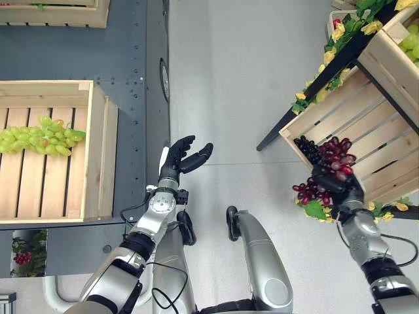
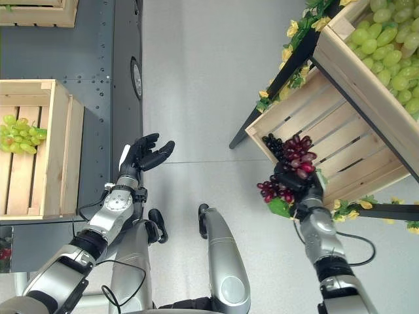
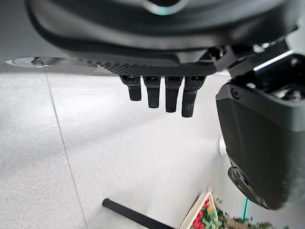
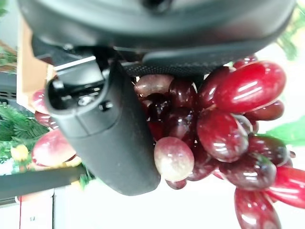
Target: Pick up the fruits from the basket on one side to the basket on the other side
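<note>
My right hand (image 1: 338,190) is shut on a bunch of red grapes (image 1: 334,157) at the front corner of the slanted wooden crate (image 1: 366,124) on the right. The thumb (image 4: 109,138) presses against the glossy red grapes (image 4: 224,129) in the right wrist view. A dark grape bunch (image 1: 306,147) lies in that crate beside my hand. On the left, a wooden crate (image 1: 98,150) holds a bunch of green grapes (image 1: 39,137). My left hand (image 1: 180,157) is open over the floor between the two crates, its fingers (image 3: 162,93) straight.
A second crate (image 2: 386,39) of green grapes sits higher on the right stand, which is trimmed with yellow flowers and leaves (image 1: 334,46). The left crate rests on a dark grey platform (image 1: 131,52). Grey floor (image 1: 229,78) lies between the two sides.
</note>
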Motion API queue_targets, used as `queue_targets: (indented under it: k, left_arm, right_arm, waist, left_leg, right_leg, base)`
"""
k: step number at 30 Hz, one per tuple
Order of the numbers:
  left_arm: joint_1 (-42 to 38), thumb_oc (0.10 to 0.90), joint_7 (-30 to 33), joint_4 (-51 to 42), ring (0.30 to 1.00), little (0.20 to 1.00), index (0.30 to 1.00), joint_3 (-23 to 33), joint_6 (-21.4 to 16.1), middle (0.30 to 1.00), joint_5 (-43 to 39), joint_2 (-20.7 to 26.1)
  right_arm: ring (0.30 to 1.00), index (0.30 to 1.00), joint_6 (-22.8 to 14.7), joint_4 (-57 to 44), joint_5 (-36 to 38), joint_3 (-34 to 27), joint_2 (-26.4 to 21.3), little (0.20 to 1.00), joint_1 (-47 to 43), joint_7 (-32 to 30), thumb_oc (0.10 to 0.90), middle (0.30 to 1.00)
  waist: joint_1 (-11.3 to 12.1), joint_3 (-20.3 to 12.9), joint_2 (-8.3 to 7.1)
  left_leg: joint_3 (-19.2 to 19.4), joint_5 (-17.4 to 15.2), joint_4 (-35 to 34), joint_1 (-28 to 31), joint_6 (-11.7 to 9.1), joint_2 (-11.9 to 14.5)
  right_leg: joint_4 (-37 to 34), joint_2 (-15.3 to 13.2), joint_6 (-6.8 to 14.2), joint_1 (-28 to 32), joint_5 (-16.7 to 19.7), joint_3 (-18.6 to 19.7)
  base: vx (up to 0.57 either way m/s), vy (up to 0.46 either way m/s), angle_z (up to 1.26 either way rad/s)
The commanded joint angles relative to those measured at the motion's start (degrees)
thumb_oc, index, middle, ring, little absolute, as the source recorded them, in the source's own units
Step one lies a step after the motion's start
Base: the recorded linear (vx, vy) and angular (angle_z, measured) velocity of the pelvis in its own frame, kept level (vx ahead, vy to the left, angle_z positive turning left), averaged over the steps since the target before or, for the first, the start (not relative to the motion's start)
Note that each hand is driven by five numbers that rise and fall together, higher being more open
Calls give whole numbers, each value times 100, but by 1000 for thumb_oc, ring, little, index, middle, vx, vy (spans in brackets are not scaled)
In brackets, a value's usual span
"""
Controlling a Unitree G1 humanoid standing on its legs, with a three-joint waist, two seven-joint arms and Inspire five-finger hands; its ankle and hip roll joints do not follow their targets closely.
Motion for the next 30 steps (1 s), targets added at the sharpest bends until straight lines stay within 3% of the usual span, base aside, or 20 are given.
queue_targets:
  k: [1,3,11,19,20,21,30]
  left_arm:
    - [-291,800,-49,-435,900,900,900,-298,-232,900,-92,118]
    - [-293,800,-97,-483,900,900,900,-416,-172,900,-149,162]
    - [-311,800,-112,-680,900,900,900,-647,-193,900,-261,338]
    - [-360,800,-120,-852,900,900,900,-758,-299,900,-377,446]
    - [-348,800,-117,-904,900,900,900,-782,-332,900,-397,457]
    - [-351,800,-116,-920,900,900,900,-784,-335,900,-398,457]
    - [-404,800,-138,-943,900,900,900,-882,-401,900,-527,396]
  right_arm:
    - [300,300,-652,78,188,-775,-835,300,-559,-483,400,300]
    - [300,300,-352,580,4,-781,-1265,300,-989,-611,400,300]
    - [300,300,259,1387,-515,-412,-2092,300,-1997,-990,400,300]
    - [300,300,672,1999,-1169,30,-2415,300,-2672,-1117,400,300]
    - [453,453,756,2031,-1330,95,-2442,453,-2765,-1186,502,453]
    - [900,900,808,2050,-1399,127,-2454,900,-2807,-1240,800,900]
    - [900,900,1269,2310,-1938,504,-2273,900,-3033,-1610,800,900]
  waist:
    - [60,-67,-79]
    - [151,-67,-88]
    - [305,-67,-47]
    - [418,-67,47]
    - [428,-67,78]
    - [431,-67,90]
    - [441,-67,227]
  left_leg:
    - [101,-1347,882,385,160,-119]
    - [36,-1382,976,270,181,-142]
    - [-55,-1360,987,57,191,-215]
    - [-111,-1318,930,-69,203,-292]
    - [-111,-1305,907,-88,199,-312]
    - [-111,-1301,909,-104,195,-318]
    - [-40,-1210,673,-38,181,-356]
  right_leg:
    - [-353,113,-98,435,240,-424]
    - [-310,117,-104,351,250,-440]
    - [-262,119,-105,137,275,-451]
    - [-193,58,-105,-12,263,-500]
    - [-182,45,-107,-52,263,-506]
    - [-167,41,-106,-75,263,-508]
    - [-226,-20,-120,-86,227,-532]
  base:
    - [16,-41,2]
    - [27,-42,3]
    - [7,-9,3]
    - [6,-14,4]
    - [-7,-9,10]
    - [-20,-6,13]
    - [-18,1,5]
